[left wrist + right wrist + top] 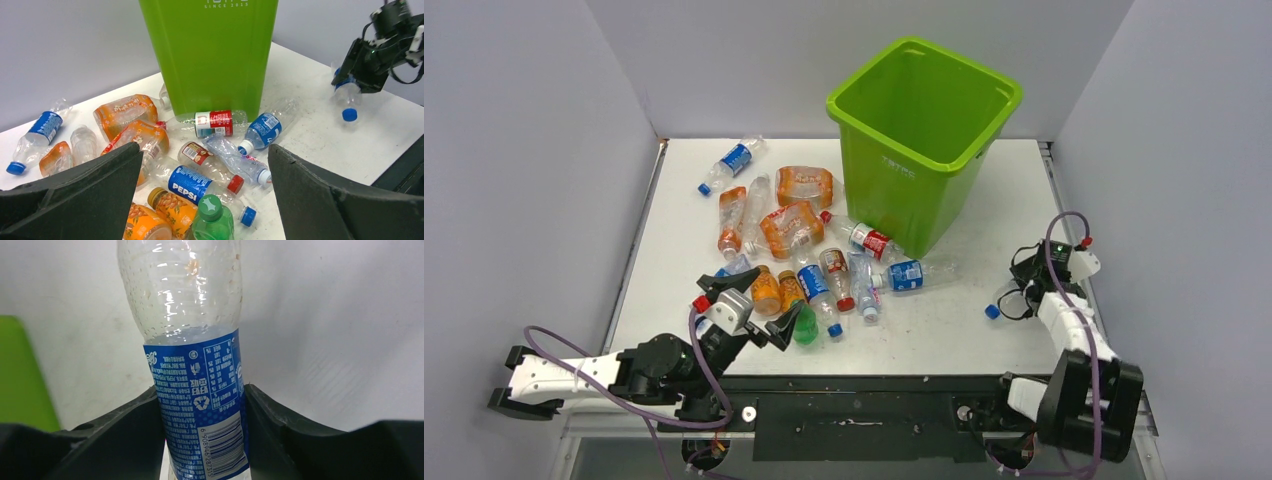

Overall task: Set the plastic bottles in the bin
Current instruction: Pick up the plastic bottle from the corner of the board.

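The lime-green bin stands at the back of the table; its wall fills the top of the left wrist view. Several crushed plastic bottles lie in a pile to its left and front. My left gripper hangs open over the near end of the pile, above a small green bottle and a Pepsi bottle. My right gripper is at the right side, shut on a clear bottle with a blue label, whose blue cap points down towards the table.
Grey walls close in the table on the left, back and right. One blue-labelled bottle lies apart at the back left. A purple cable loops over the right arm. The bin's green side shows left of the held bottle.
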### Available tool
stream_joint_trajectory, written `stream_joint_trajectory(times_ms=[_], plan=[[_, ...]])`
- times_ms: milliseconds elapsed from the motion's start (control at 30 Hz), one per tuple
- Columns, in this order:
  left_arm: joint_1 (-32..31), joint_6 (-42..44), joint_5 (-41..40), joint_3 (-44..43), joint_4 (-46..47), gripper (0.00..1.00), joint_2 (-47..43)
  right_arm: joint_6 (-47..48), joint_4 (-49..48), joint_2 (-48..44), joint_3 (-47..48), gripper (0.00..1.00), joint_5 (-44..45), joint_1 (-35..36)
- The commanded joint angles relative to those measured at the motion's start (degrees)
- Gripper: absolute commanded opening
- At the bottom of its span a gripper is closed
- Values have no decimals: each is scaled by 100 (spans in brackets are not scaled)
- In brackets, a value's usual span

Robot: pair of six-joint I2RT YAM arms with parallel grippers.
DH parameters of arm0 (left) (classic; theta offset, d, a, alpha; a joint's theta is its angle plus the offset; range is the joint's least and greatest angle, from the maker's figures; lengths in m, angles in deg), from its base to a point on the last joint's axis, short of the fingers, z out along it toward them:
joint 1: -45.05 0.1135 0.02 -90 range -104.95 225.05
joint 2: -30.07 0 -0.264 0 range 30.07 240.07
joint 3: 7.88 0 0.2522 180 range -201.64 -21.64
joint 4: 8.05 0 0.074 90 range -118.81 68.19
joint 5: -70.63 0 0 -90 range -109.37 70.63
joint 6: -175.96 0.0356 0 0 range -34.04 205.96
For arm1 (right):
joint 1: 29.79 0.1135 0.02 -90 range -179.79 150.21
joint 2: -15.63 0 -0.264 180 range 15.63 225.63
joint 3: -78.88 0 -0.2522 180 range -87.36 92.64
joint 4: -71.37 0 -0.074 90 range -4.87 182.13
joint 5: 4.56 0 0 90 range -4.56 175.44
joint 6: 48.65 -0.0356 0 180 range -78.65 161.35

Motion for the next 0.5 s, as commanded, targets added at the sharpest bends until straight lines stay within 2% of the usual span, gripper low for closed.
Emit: stream_joint_trajectory(times_ms=[0, 167, 267, 367, 467], plan=[[-49, 53, -7, -149, 178, 96, -83, 13, 360, -1374, 215, 43, -143, 55], [-56, 262, -98, 59, 700, 96, -284, -14, 1220, -2828, 845, 34, 300, 830], [-44, 537, -1, 338, 1495, 96, -411, -171, 1211, -3653, 1139, 32, 174, 1209], [-32, 267, 558, 101, 1421, 96, -311, -55, 645, -4243, 1371, 23, -684, 1278], [-22, -194, 1505, -408, 922, 96, 105, 52, -331, -4273, 1575, 16, -2245, 1459]])
